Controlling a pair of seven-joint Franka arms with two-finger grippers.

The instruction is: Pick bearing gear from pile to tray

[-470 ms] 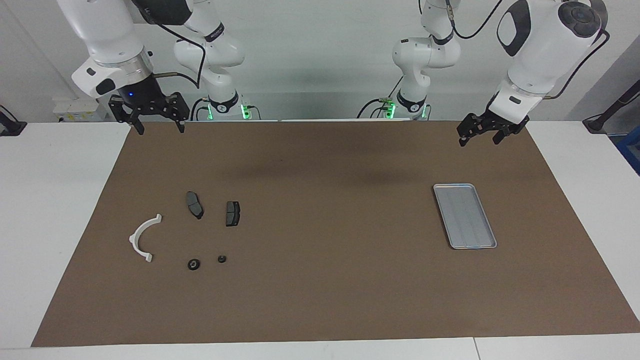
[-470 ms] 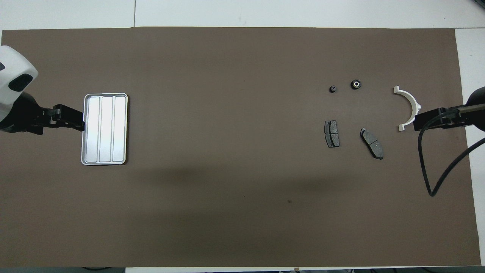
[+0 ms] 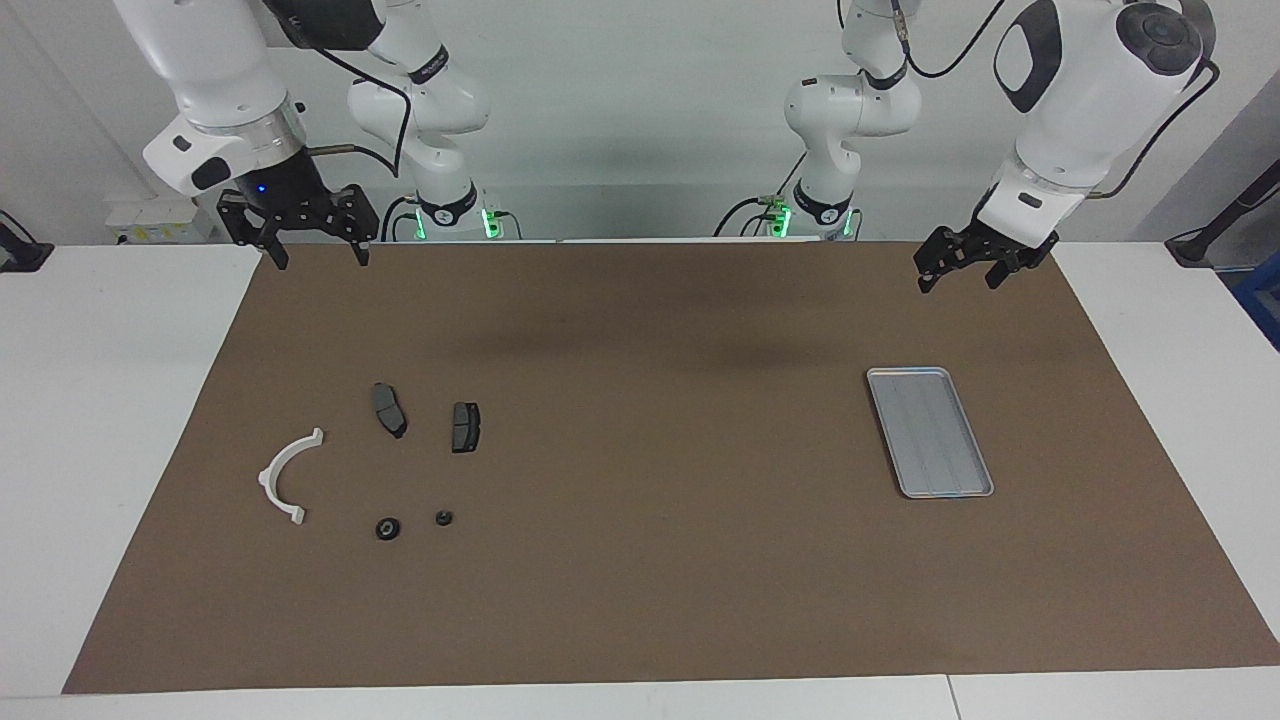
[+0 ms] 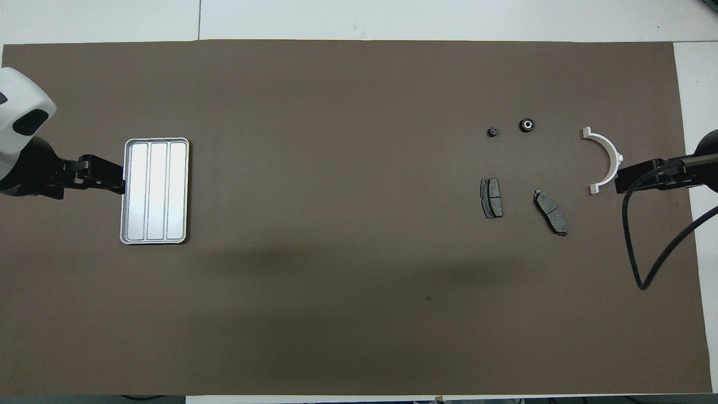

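Your left pincer [image 3: 958, 276] hung open and empty in the air over the brown mat, about midway between its long edges, at the left arm's end of the counter [image 3: 120, 420]. Your right pincer [image 3: 318, 258] hung the same way, fingers spread and holding nothing, over the mat, about midway between its long edges, at the right arm's end. Neither one touched any part.

You had the tray [image 3: 930, 431] lying flat on the mat at the left arm's end, about as far from the robots as the left pincer; the silver-grey tray, with its low rim and rounded corners, held nothing.

You had the pile spread loosely at the right arm's end. Two dark grey brake pads lay side by side but apart: one brake pad [image 3: 389, 410] toward the right arm's end, the other brake pad [image 3: 464, 427] toward the middle of the counter. Farther from the robots than the pads sat two small black round pieces: the larger bearing gear [image 3: 387, 528] and, just beside it, a smaller round piece [image 3: 443, 517]. The white half-ring bracket [image 3: 287, 474] lay beside these, closest of the pile to the counter's end, with its open side turned toward the other parts. All five parts rested on the mat, well apart from the tray.
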